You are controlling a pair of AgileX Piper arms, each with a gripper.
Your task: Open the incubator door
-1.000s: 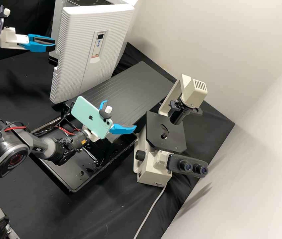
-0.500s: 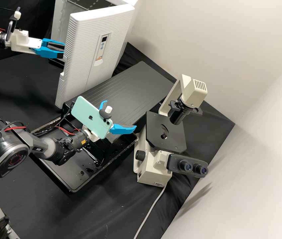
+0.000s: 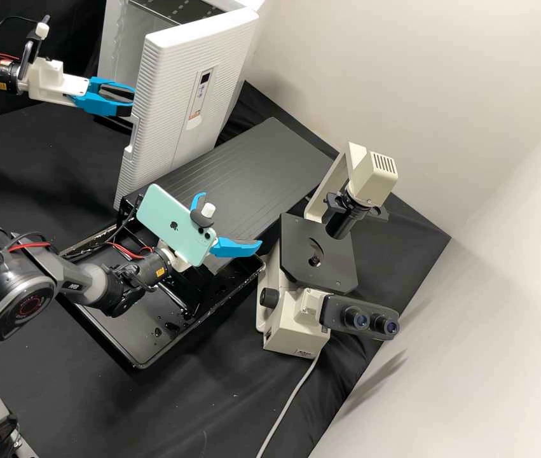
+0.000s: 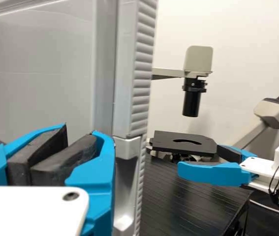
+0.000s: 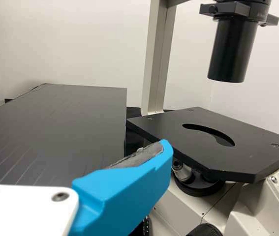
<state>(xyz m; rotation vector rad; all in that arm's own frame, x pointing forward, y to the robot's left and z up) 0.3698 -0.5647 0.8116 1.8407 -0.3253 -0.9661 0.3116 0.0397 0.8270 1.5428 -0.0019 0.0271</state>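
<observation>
High view:
- Incubator door (image 3: 165, 121), one, swung part-way out from the incubator body (image 3: 114, 44); control panel (image 3: 199, 95) on its outer face.
- My left gripper (image 3: 132, 102), at the door's free edge, drawn together.
- My right gripper (image 3: 231, 218), below the door in this view and apart from it, spread wide, holding nothing.
- Phone (image 3: 171, 222), mint green, mounted behind those right fingers, below the door.
- Black tray (image 3: 108, 340), below the door; dark ridged panel (image 3: 264, 165), beside it.
- Microscope (image 3: 289, 337), well apart from the door, with twin eyepieces (image 3: 359, 318).

Left wrist view:
- The door's smooth inner face and gasket side, just beside my left gripper (image 4: 80, 129). Its dark pads (image 4: 55, 164) lie close together with nothing clasped between them; whether a finger touches the door, I cannot tell.
- My right gripper, open, beyond the door's edge.

Right wrist view:
- One blue finger (image 5: 124, 191) of mine, dark pad along it, well apart from the door.
- Microscope stage (image 5: 218, 152), black, with a curved slot, farther from the door than the ridged panel.
</observation>
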